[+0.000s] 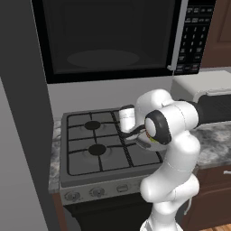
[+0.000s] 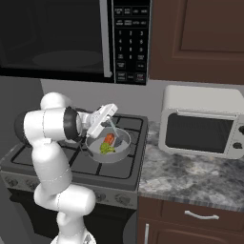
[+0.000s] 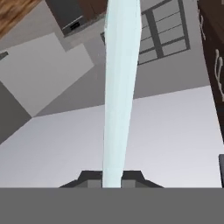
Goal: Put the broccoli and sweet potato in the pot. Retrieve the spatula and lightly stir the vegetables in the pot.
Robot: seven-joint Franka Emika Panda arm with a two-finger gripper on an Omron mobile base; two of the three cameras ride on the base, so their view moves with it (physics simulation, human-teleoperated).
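Gripper (image 3: 112,177) clenched on the spatula (image 3: 119,87), over the stove (image 2: 128,167).
We see, in the right base view, the spatula slanting from the gripper into the pot (image 2: 125,137) below it; broccoli (image 2: 106,148) and sweet potato (image 2: 109,138) lie touching inside.

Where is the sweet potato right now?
In the right base view the sweet potato lies inside the pot on the stove's right side, just behind the broccoli, left of the toaster oven.
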